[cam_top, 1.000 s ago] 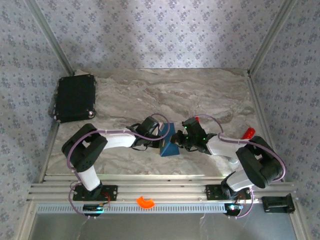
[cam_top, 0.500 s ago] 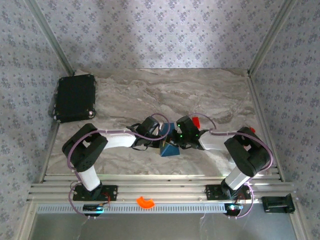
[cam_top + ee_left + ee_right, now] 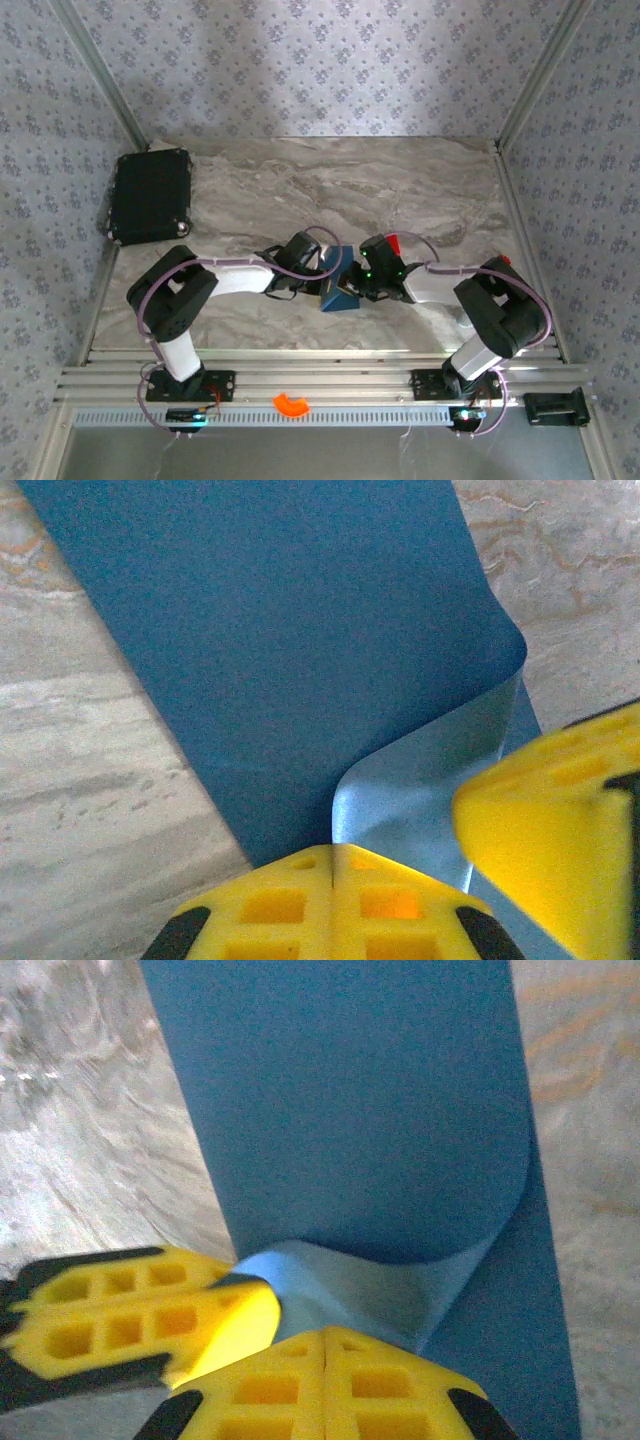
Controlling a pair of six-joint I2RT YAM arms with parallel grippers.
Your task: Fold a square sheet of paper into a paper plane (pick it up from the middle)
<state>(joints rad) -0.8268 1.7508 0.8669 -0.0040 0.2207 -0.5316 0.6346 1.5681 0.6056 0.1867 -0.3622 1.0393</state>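
Dark blue square sheet of paper (image 3: 337, 295), count one, centre of tabletop (image 3: 300, 180), flap curled up. Two claws, left claw (image 3: 332, 865) and right claw (image 3: 325, 1345), each clenched on it. One black case (image 3: 150, 196) far left.

The overhead camera looked down from above and behind my bases over the whole tabletop (image 3: 400, 190). My wrist cameras peered close past my left gripper (image 3: 332, 858) and right gripper (image 3: 326, 1342), sharing the square sheet of paper (image 3: 300, 630) between them.
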